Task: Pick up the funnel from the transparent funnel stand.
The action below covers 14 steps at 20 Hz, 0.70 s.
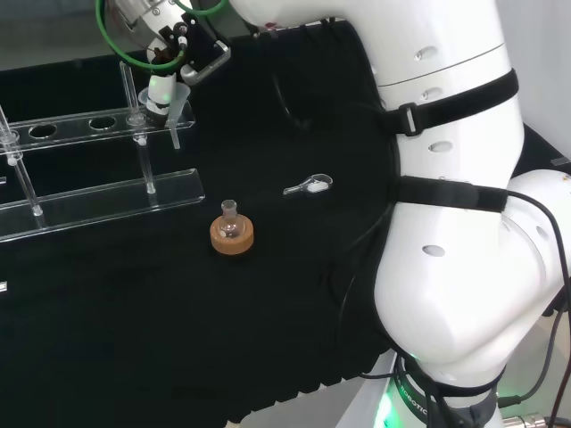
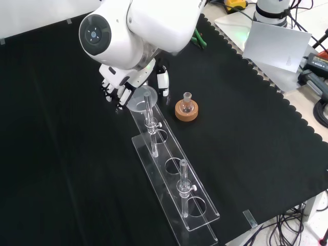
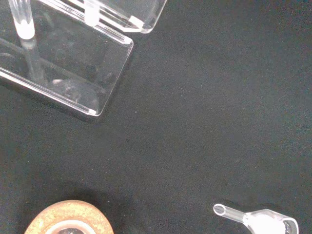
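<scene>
The hand point(image 2: 119, 84) grips the funnel point(image 2: 142, 97) on the funnel stand point(image 2: 174, 190).

The bench cloth point(image 2: 61, 154) is matt black fabric, soaks up light, and has a zigzag-cut edge in the front view. The funnel stand point(image 2: 171, 174) is clear acrylic-looking plastic, smooth and glossy, edges catching bright highlights, with clear rod posts. The funnel point(image 1: 169, 105) looks like clear, slightly milky plastic or glass, can't tell which. The little flask point(image 2: 186, 102) is clear shiny glass, sitting in a cork ring point(image 2: 186, 113), tan and grainy, matt and rough-looking up close in the wrist view. The small scoop point(image 3: 261, 222) is transparent and glossy too. The arm's links point(image 1: 446, 223) are glossy white moulded plastic with matt black straps; the hand point(image 2: 120, 84) is smooth black-and-white plastic.
</scene>
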Each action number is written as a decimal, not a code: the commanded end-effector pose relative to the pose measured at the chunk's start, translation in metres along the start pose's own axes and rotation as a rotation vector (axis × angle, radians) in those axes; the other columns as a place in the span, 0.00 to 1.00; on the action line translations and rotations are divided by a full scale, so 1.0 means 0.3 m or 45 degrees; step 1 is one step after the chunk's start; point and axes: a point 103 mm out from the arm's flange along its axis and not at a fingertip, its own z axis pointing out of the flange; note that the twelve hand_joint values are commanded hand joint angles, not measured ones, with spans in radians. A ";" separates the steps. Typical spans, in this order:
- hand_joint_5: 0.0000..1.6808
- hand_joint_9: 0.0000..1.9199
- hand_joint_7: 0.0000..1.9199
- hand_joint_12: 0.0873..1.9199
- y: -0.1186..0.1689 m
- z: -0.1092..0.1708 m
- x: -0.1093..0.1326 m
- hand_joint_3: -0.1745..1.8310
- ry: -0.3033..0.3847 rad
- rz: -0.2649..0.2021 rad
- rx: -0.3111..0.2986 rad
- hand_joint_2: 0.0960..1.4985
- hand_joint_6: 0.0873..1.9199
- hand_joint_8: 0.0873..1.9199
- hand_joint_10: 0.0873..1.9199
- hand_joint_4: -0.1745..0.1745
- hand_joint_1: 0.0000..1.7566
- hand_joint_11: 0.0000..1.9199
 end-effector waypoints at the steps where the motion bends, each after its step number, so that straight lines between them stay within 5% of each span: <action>1: 0.23 0.08 0.33 0.53 -0.006 0.002 -0.002 0.10 0.024 0.000 -0.017 0.48 0.00 0.24 0.34 0.49 0.30 0.00; 14: 0.28 0.12 0.37 0.56 -0.034 -0.004 -0.003 0.10 0.061 0.024 -0.066 0.49 0.00 0.22 0.31 0.51 0.32 0.00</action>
